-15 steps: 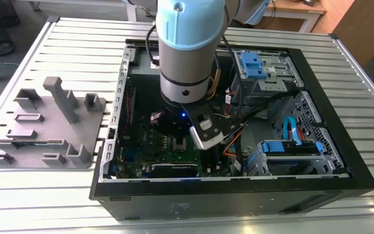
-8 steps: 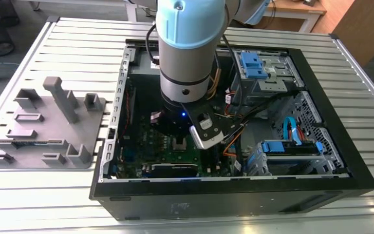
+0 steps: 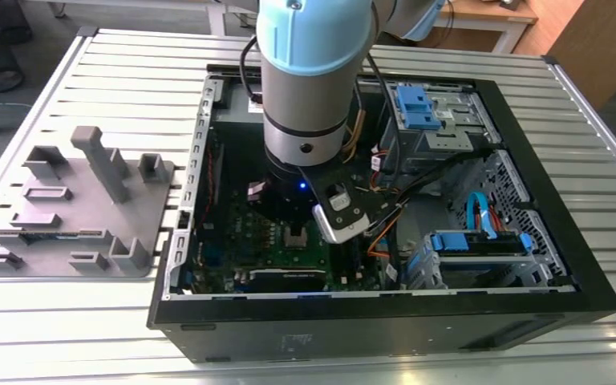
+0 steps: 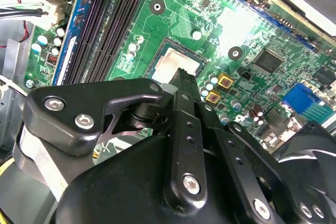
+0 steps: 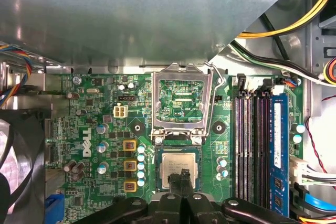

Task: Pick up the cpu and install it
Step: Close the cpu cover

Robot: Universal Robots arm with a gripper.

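Slatted metal counter (image 3: 73, 321) carries one open case (image 3: 394, 337), and one grey fixture (image 3: 62, 265) lies just beside it on the exterior view's left. You have the single arm (image 3: 314, 80) reaching straight down into the case over the green board (image 5: 84, 124). Look at both wrist views: the one cpu (image 5: 170, 163) (image 4: 165, 69) lies flat in its socket, silver top up, and the claw (image 5: 184, 176) (image 4: 181, 74) hangs directly over it, its tip on or just above the chip's middle; which of the two, you cannot tell. The cpu is square, so no long axis matters. What counts is that the chip sits right under the tip, not off to any side. The fingers are drawn together with no gap showing, and nothing is pinched between them. In the first wrist view, one lid (image 5: 181, 103) stands hinged open just beside the cpu, on the side away from the claw's body, so the chip looks seated but not yet clamped. One blue memory stick (image 5: 278, 145) stands near the socket.
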